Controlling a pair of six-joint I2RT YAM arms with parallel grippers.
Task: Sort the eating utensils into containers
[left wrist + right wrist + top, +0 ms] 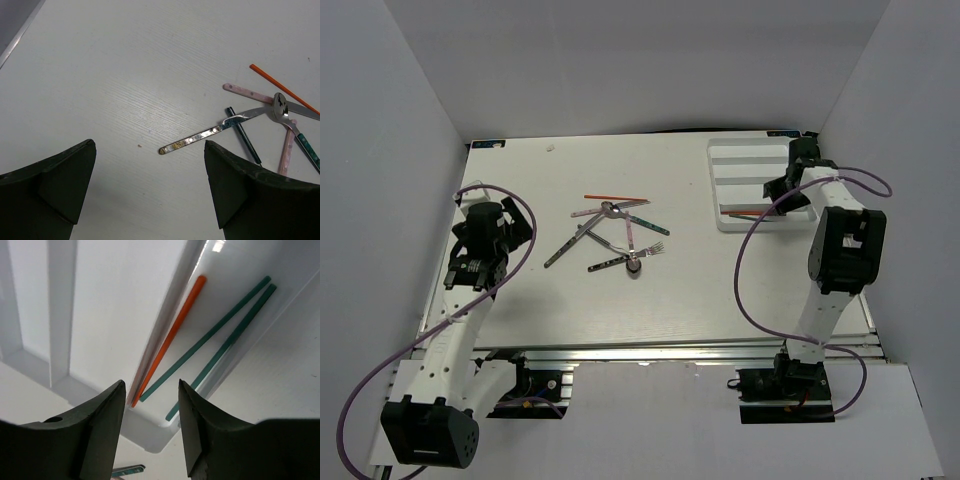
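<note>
Our right tool (150, 392) hangs released and empty over the tray (100, 315). Its jaws are spread above the compartment where one orange stick (170, 335) and two green sticks (205, 338) lie side by side, grouped by kind. Our left tool (150, 145) is likewise released, holding nothing. It is poised near a silver handle (200, 136) jutting from the tangled cutlery (610, 235) on the tabletop (720, 290), probably because that loose end is easiest to take
</note>
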